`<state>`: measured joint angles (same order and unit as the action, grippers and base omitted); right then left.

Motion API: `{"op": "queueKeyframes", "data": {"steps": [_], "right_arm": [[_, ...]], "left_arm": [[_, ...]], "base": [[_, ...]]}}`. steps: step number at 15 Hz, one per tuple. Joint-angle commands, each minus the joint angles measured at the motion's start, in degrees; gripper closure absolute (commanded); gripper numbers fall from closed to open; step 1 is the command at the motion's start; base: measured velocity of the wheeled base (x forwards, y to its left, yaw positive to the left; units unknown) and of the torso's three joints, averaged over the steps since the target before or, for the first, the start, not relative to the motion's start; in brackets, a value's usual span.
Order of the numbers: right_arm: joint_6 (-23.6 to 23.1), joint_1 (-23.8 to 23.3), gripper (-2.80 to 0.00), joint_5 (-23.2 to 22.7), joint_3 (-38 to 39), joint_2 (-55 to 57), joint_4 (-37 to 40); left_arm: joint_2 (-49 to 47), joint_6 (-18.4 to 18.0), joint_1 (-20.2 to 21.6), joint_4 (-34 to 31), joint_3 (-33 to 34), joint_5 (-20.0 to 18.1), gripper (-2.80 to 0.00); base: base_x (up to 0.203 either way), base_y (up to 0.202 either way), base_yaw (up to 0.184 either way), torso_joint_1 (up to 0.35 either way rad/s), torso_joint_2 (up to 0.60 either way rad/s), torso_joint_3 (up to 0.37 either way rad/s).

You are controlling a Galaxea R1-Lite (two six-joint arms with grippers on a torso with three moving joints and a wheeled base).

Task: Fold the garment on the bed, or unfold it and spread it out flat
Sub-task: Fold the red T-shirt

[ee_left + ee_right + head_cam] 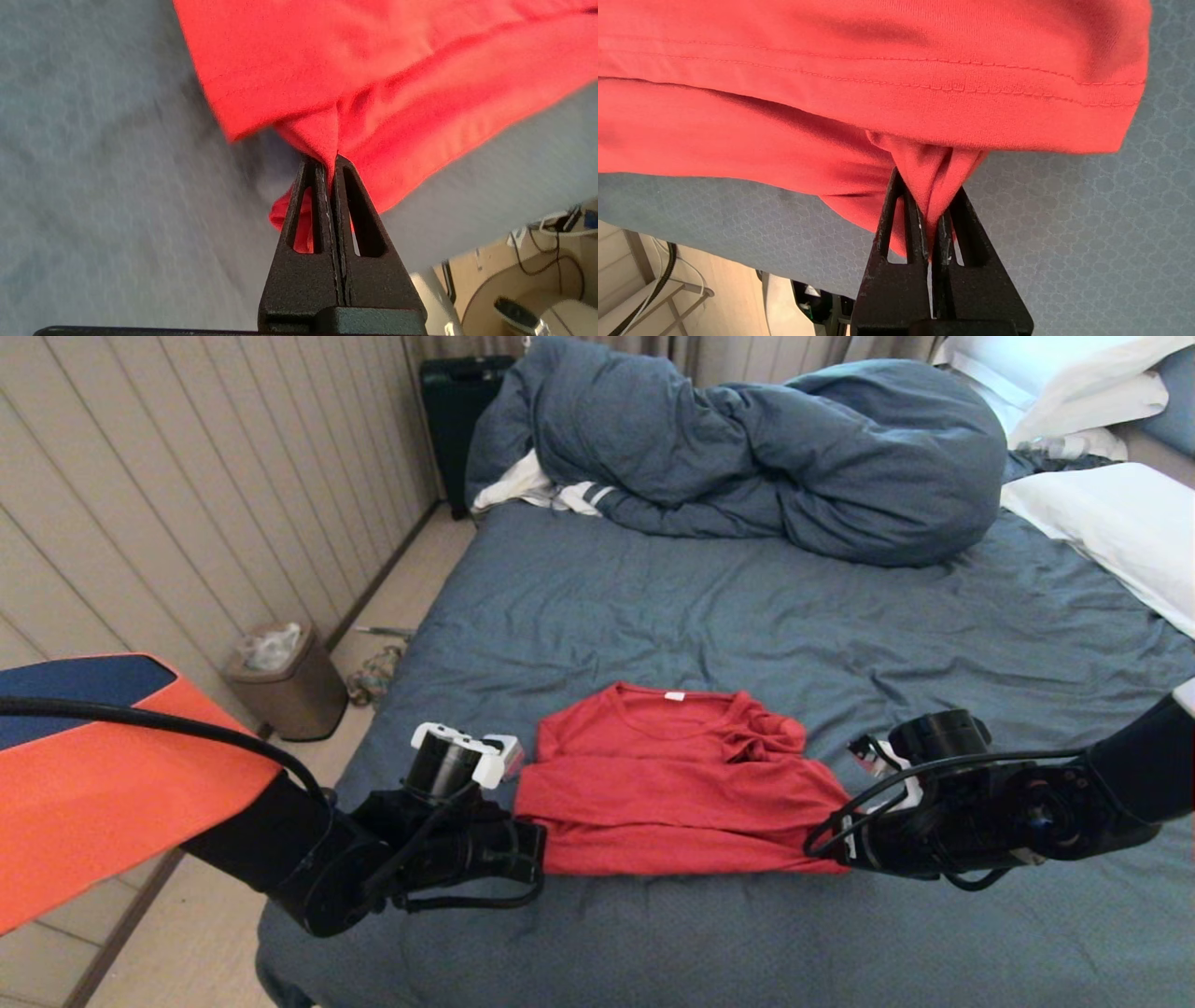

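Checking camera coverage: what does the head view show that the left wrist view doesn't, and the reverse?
Head view only: most of the bed, the bunched duvet, white pillows, the bin on the floor, the right gripper at the shirt's other corner, and the neckline.
Left wrist view only: the left gripper shut on a pinched corner of cloth, plus cables on the floor.
Both: the red T-shirt on the blue-grey sheet.
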<state>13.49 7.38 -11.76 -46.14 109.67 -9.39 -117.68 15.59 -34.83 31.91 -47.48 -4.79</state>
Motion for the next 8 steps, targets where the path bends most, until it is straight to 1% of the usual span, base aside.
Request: {"op": "queueKeyframes", "data": {"steps": [1,2,3,4,8], "right_arm": [[0.0,0.0,0.0,0.0,0.0,0.2,-0.1],[0.1,0.0,0.0,0.0,0.0,0.3,-0.2],[0.1,0.0,0.0,0.0,0.0,0.3,-0.2],[0.0,-0.1,0.0,0.0,0.0,0.4,-0.2],[0.0,0.0,0.0,-0.1,-0.1,0.7,-0.4]], "left_arm": [[-2.9,0.3,1.3,0.2,-1.9,0.0,0.0],[-3.7,0.2,2.0,0.3,-2.4,0.0,0.0],[-4.0,0.1,2.4,0.3,-2.4,0.0,-1.18],[-4.0,0.1,2.6,0.3,-2.4,0.0,-2.8],[-3.1,0.1,2.7,0.2,-0.9,0.0,-2.8]], "base": [[0.0,0.0,0.0,0.0,0.0,0.0],[0.0,0.0,0.0,0.0,0.0,0.0],[0.0,0.0,0.0,0.0,0.0,0.0],[0.0,0.0,0.0,0.0,0.0,0.0],[0.0,0.0,0.0,0.0,0.0,0.0]]}}
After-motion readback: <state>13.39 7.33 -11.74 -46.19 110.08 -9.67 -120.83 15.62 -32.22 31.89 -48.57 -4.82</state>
